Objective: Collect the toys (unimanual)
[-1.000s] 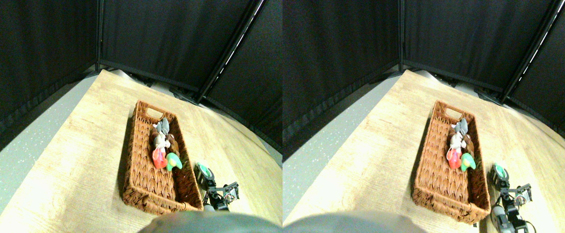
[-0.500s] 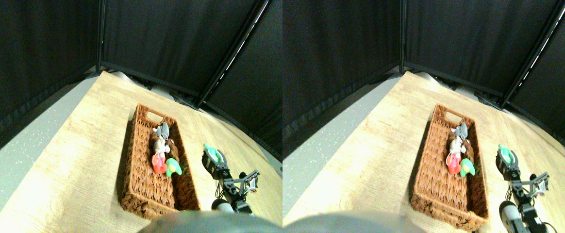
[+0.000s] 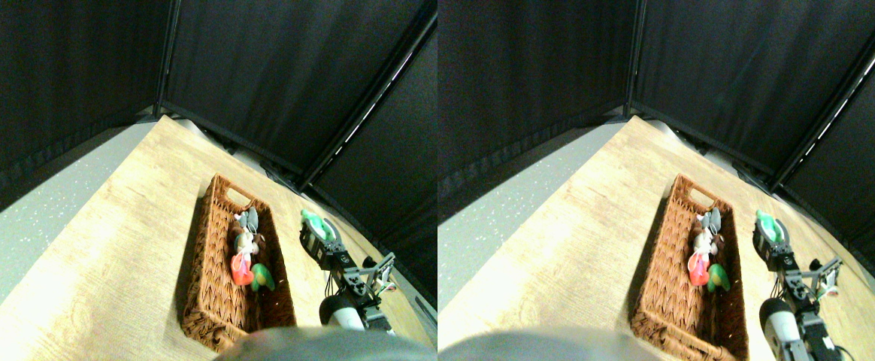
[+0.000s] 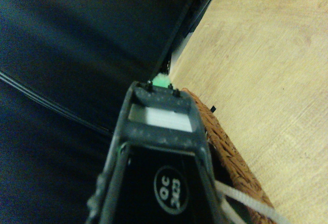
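Note:
My right gripper [image 3: 316, 232] hangs in the air just right of the wicker basket [image 3: 210, 263], above the wooden table, shut on a small green toy [image 3: 313, 222]. In the wrist view a sliver of that green toy [image 4: 162, 81] peeks past the dark jaw, with the basket rim [image 4: 233, 160] beside it. Several toys lie in a row in the basket: a grey one [image 3: 249, 219], a white and brown one [image 3: 245, 241], a red-pink one [image 3: 241, 272] and a second green one [image 3: 261, 278].
The light wooden table [image 3: 129, 241] is ringed by black curtains [image 3: 257, 68] close behind the basket and the gripper. A grey speckled floor [image 3: 24, 233] lies to the left of the table edge.
The gripper has risen from table height and moved farther out alongside the basket, carrying the green toy. The whole view has tilted as the camera moved.

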`<action>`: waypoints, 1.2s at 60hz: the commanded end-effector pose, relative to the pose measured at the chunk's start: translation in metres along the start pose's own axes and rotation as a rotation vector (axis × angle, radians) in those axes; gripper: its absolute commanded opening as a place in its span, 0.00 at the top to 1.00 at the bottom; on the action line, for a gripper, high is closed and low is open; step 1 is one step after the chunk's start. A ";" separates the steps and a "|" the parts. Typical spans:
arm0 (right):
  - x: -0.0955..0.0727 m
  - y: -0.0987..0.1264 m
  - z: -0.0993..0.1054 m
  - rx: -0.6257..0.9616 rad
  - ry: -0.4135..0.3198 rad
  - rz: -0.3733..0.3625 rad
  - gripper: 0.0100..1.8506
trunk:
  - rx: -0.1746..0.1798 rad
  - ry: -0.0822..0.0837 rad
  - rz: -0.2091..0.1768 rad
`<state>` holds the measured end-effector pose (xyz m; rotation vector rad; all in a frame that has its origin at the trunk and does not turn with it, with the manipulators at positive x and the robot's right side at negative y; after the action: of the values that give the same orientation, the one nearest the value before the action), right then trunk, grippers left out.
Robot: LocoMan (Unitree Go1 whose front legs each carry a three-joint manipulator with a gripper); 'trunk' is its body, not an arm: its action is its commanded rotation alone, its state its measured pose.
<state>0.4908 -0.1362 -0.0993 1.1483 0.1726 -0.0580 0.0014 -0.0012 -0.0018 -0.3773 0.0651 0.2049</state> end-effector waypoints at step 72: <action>0.000 -0.023 0.031 -0.006 -0.126 -0.002 0.56 | 0.032 0.011 -0.020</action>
<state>0.4852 -0.1568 -0.1203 1.1745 0.1427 -0.1346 -0.0003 -0.0019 -0.0028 -0.3542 0.0738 0.1910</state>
